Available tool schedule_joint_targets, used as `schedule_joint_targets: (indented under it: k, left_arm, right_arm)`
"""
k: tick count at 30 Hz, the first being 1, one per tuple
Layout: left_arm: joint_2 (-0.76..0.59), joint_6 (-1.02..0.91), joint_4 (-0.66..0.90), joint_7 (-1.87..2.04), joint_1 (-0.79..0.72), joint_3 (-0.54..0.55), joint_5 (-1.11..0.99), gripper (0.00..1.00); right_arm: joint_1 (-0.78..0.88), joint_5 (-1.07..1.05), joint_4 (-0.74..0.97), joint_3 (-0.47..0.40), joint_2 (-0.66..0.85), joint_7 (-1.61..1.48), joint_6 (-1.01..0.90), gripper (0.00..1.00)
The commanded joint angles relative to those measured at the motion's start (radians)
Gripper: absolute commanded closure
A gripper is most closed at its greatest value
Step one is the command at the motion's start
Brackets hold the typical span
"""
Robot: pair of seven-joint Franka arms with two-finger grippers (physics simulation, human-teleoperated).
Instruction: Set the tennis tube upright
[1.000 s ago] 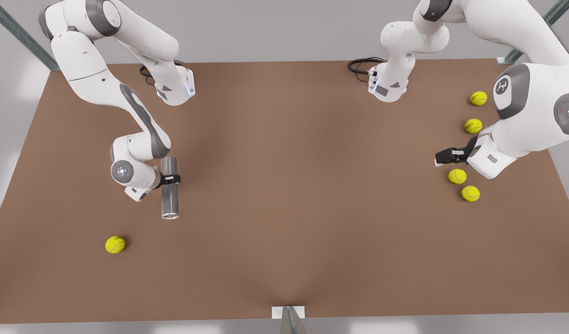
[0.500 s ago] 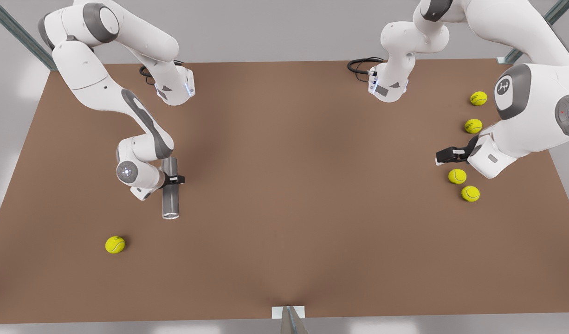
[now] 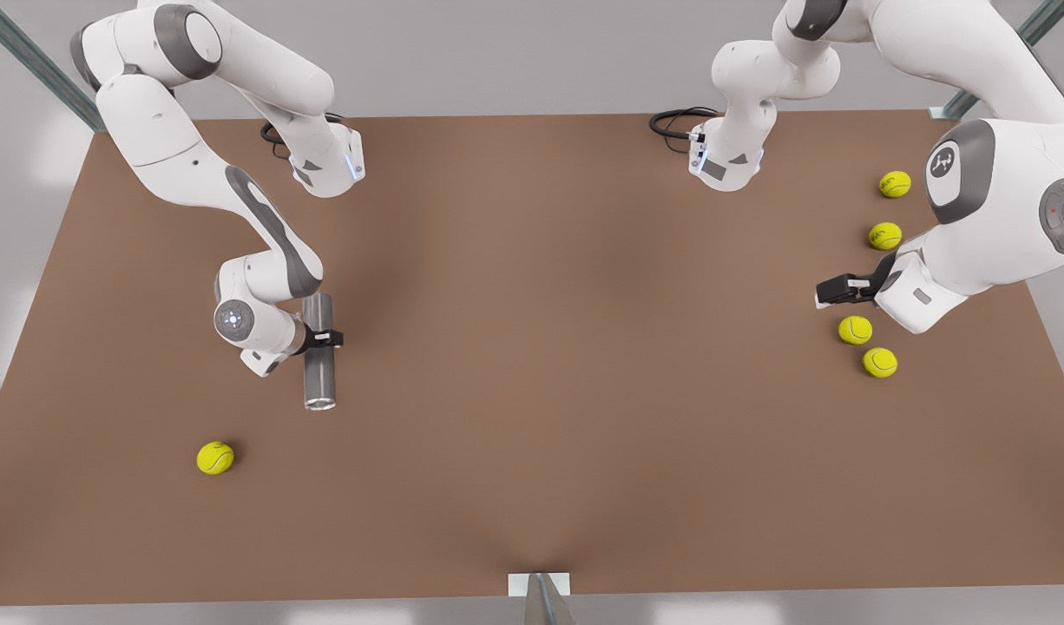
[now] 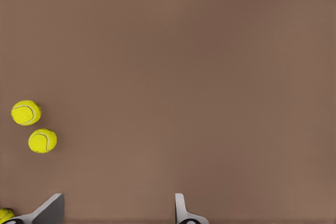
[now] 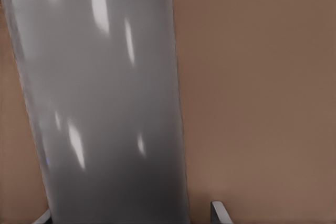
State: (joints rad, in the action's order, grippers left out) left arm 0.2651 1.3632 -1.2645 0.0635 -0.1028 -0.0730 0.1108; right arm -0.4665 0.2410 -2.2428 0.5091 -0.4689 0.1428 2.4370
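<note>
The tennis tube, a silvery grey cylinder, lies flat on the brown table at the front view's left, its lighter rim toward the front edge. My right gripper straddles its middle from the side. In the right wrist view the tube runs between the fingers of that gripper; one fingertip stands a little off the tube's wall, so the gripper is open. My left gripper waits open at the front view's right, and its wrist view shows the left gripper with nothing between the fingers.
One yellow-green tennis ball lies near the tube, toward the front left. Several more balls sit around the left gripper at the right edge; three of them appear in its wrist view. Both arm bases stand at the table's far edge.
The right arm's wrist has shifted slightly toward the front view's right and settled around the tube. The tube has barely moved and the left arm is still.
</note>
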Motion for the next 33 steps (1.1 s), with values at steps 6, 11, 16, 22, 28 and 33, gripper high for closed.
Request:
schedule_joint_targets:
  k: [6,11,16,22,28,33]
  left_arm:
    - [-0.001,0.002,0.0,-0.007,0.002,-0.001,0.0,0.0]
    - [-0.001,0.002,0.0,-0.007,0.009,-0.001,0.0,0.0]
    - [-0.001,0.004,0.0,-0.007,0.009,-0.001,0.0,0.0]
    - [0.002,0.008,0.004,-0.005,0.009,-0.001,0.0,0.0]
    - [0.002,0.008,0.004,-0.005,0.014,0.001,0.001,0.0]
    - [0.003,0.008,0.004,-0.007,0.015,-0.001,0.001,0.0]
  right_arm:
    - [-0.003,0.0,0.002,0.0,0.0,-0.031,0.0,0.12]
    - [0.0,0.0,0.003,0.0,0.001,-0.051,0.0,0.13]
    - [0.002,0.017,0.002,0.0,0.003,-0.054,-0.001,0.13]
    - [0.003,0.017,0.003,0.0,0.004,-0.066,-0.003,0.15]
    - [0.005,0.017,0.003,0.0,0.006,-0.066,-0.003,0.2]
    - [0.005,0.02,0.003,0.0,0.006,-0.066,-0.001,0.2]
